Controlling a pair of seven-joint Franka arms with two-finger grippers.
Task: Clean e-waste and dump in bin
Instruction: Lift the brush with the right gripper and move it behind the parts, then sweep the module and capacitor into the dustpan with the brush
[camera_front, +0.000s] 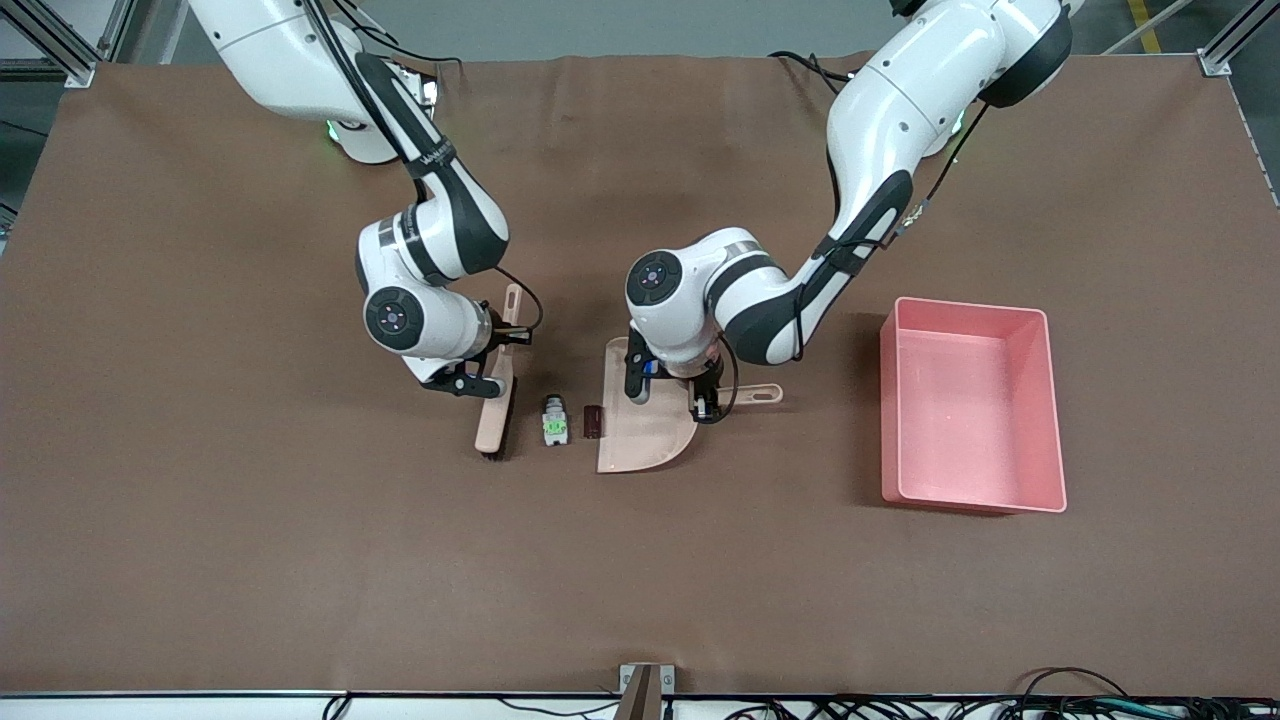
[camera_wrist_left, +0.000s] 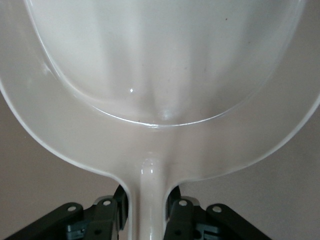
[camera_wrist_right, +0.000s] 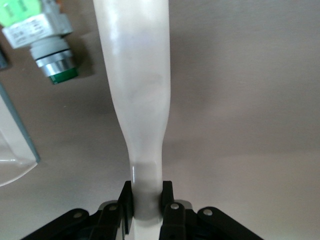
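Observation:
The e-waste lies between brush and dustpan: a white-grey piece with a green label (camera_front: 555, 422) and a dark maroon stubby cylinder (camera_front: 592, 421) right at the dustpan's straight edge. My right gripper (camera_front: 500, 352) is shut on the beige brush (camera_front: 492, 425), whose head rests on the table beside the white-grey piece. In the right wrist view the jaws (camera_wrist_right: 146, 197) clamp the brush handle (camera_wrist_right: 137, 75), with the white-grey piece (camera_wrist_right: 35, 30) near. My left gripper (camera_front: 706, 398) is shut on the handle of the beige dustpan (camera_front: 640, 440); the left wrist view shows the jaws (camera_wrist_left: 149, 212) round the dustpan's (camera_wrist_left: 165, 60) handle. The pink bin (camera_front: 960, 410) stands empty.
The bin sits toward the left arm's end of the table, a short gap from the dustpan's handle. A brown mat covers the whole table. A corner of the dustpan (camera_wrist_right: 12, 150) shows in the right wrist view.

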